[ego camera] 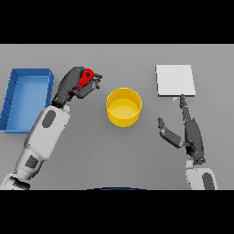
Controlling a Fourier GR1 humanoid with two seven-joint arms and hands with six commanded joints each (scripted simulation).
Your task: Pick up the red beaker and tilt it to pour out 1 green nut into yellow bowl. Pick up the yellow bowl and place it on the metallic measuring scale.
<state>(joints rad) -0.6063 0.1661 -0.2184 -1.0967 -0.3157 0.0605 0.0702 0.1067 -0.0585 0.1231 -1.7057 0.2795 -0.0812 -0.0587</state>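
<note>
The left hand (75, 84) has its fingers curled round the red beaker (86, 78), holding it above the grey table (91, 151) to the left of the yellow bowl (124, 107). Only a small part of the beaker shows — a red strip between the dark fingers — so how far it leans cannot be told, and no nut can be made out in it or in the bowl.

The bowl stands upright near the middle of the table, its inside looking plain yellow. It is apart from both hands, with bare table on every side of it.

The scale (175, 80) is the pale square plate at the upper right, lying flat, with a small mark on its near edge. The right hand (183, 130) lies just below it: its fingers are straight and stretched out toward the scale, the tip of the longest reaching close to that near edge, and the thumb stands out to the side toward the bowl. It holds nothing.

A blue tray (13, 91) sits at the far left, just beside the left forearm, its walls raised and its floor showing blue. It lies on the far side of the left arm from the bowl — nothing stands between the beaker and the bowl, nor between the bowl and the scale.
</note>
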